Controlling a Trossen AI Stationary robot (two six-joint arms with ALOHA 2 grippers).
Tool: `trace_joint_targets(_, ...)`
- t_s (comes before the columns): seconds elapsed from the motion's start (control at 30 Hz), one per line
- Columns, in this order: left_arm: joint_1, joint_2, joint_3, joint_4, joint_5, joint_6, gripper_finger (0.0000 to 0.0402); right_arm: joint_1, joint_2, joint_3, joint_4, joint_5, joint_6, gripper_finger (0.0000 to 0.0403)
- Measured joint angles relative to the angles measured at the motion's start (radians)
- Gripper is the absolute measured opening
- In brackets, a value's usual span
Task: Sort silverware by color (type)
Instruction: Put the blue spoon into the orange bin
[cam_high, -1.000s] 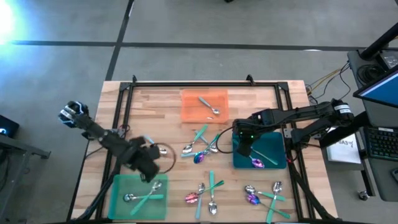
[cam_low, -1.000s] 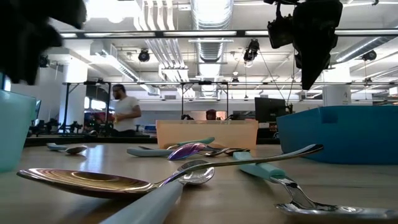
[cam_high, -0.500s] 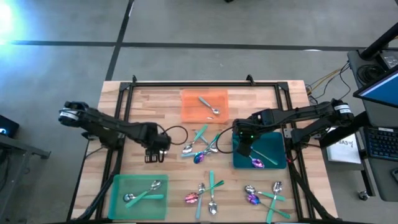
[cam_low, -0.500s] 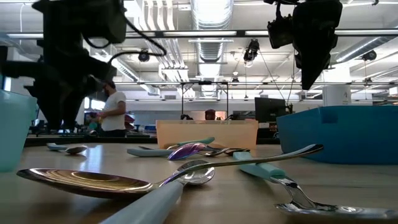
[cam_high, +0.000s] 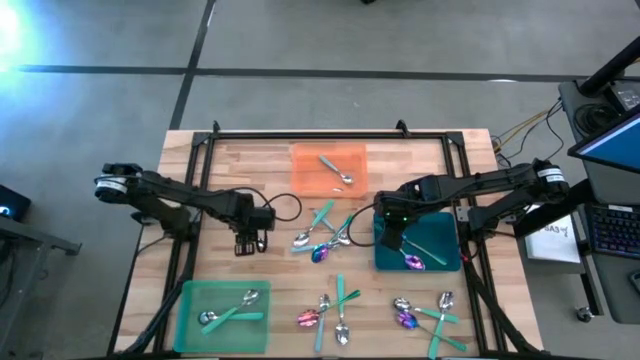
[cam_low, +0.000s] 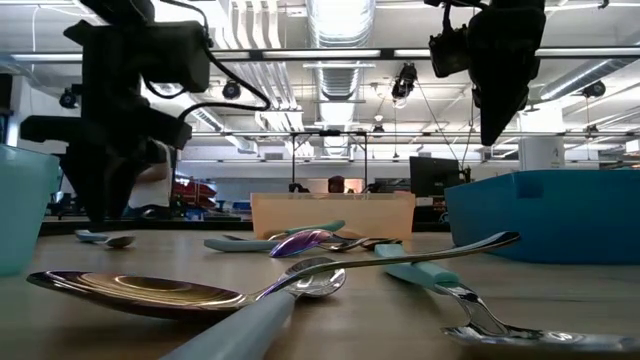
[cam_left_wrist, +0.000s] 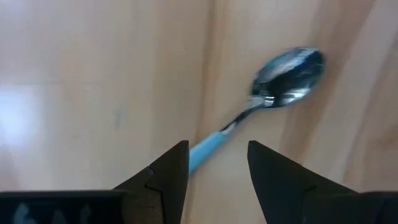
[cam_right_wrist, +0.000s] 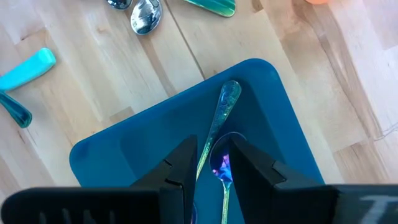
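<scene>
At the table's left front corner a green tray (cam_high: 190, 300) is seen to hold two teal-handled spoons (cam_high: 228, 312), which suggests that this kind is being gathered there. Just behind that tray, over bare wood, the left gripper (cam_high: 250, 245) is held pointing down with its fingers parted and nothing between them. In the left wrist view a teal-handled spoon (cam_left_wrist: 261, 106) is shown lying flat on the boards directly beneath, its handle running in under the gap between the fingertips and its bowl lying farther out beyond them; the gripper appears to be lined up so that the handle can be pinched, though no contact is visible. Further right, at the back of the table, a spoon with a dull grey-teal handle is kept on the orange tray (cam_high: 305, 175). A mixed cluster (cam_high: 325, 240) of silver, teal-handled and iridescent pieces is left unsorted at the centre, and further loose pieces are scattered along the front edge (cam_high: 335, 315). To the right, the right gripper (cam_high: 392, 240) is poised above the blue tray (cam_high: 440, 240), slightly parted and empty. An iridescent purple spoon (cam_right_wrist: 219, 140) is seen lying inside that tray, right below the fingertips, so this tray is judged to be reserved for the iridescent kind. More unsorted pieces (cam_high: 425, 315) are seen at the front right.
</scene>
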Motion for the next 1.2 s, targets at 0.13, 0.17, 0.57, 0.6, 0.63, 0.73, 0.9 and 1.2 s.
trace_joint_targets(0.13, 0.003, 0.021, -0.002, 0.003, 0.02, 0.007, 0.0148, 0.0, 0.0, 0.0, 0.0, 0.001, -0.014, 0.0082)
trace_joint_targets(0.17, 0.004, 0.032, -0.002, 0.004, 0.02, 0.008, 0.0148, 0.0, 0.0, 0.0, 0.0, 0.001, -0.018, 0.0082)
trace_joint_targets(0.57, 0.008, 0.186, 0.036, 0.017, 0.025, 0.027, 0.0146, 0.0, 0.0, -0.001, 0.002, 0.027, -0.05, 0.0082)
trace_joint_targets(0.6, 0.008, 0.19, 0.039, 0.017, 0.028, 0.036, 0.0144, 0.0, 0.0, -0.002, 0.002, 0.026, -0.05, 0.0082)
trace_joint_targets(0.63, 0.008, 0.199, 0.04, 0.017, 0.03, 0.039, 0.0141, 0.0, 0.0, -0.002, 0.002, 0.027, -0.051, 0.0082)
trace_joint_targets(0.73, 0.009, 0.218, 0.046, 0.016, 0.058, 0.039, 0.0118, 0.0, 0.0, -0.002, 0.003, 0.026, -0.05, 0.0082)
trace_joint_targets(0.9, 0.01, 0.238, 0.054, 0.01, 0.091, -0.011, 0.0034, 0.0, 0.0, -0.003, 0.001, 0.026, -0.056, 0.0082)
trace_joint_targets(1.2, 0.022, 0.24, 0.105, -0.025, 0.08, -0.115, 0.0007, 0.0, 0.0, -0.003, -0.006, 0.024, -0.06, 0.0082)
